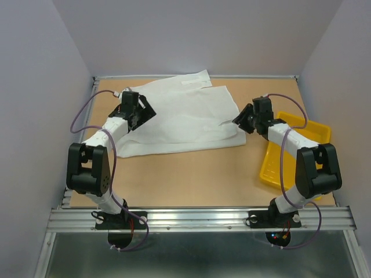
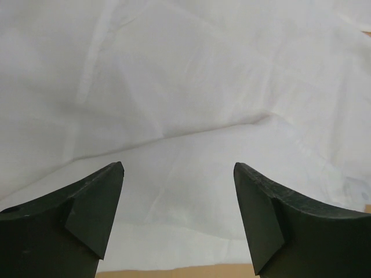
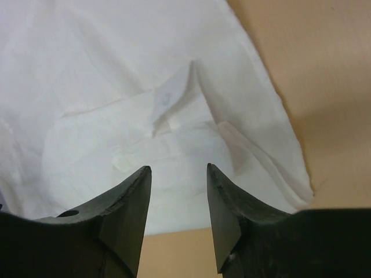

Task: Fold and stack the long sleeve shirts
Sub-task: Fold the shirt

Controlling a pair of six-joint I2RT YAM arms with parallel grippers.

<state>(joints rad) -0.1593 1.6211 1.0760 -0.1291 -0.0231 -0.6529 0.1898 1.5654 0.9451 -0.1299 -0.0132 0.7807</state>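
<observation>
Black left gripper [image 2: 178, 171] is seen spread wide, black right gripper [image 3: 178, 169] part open, nothing held, over the thin wrinkly white long sleeve shirt [image 1: 185, 119] laid near the far edge of the tan table [image 1: 191, 174]; light and floppy, probably best pinched at corners

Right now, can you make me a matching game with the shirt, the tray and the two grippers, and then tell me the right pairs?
Things:
1. shirt
2. tray
3. left gripper
4. right gripper

Place or look:
A. yellow, at the right side of the table
B. open wide, over the shirt's left part
C. white, spread out on the table
D. open, at the shirt's right edge

Right pairs: 1-C, 2-A, 3-B, 4-D
</observation>
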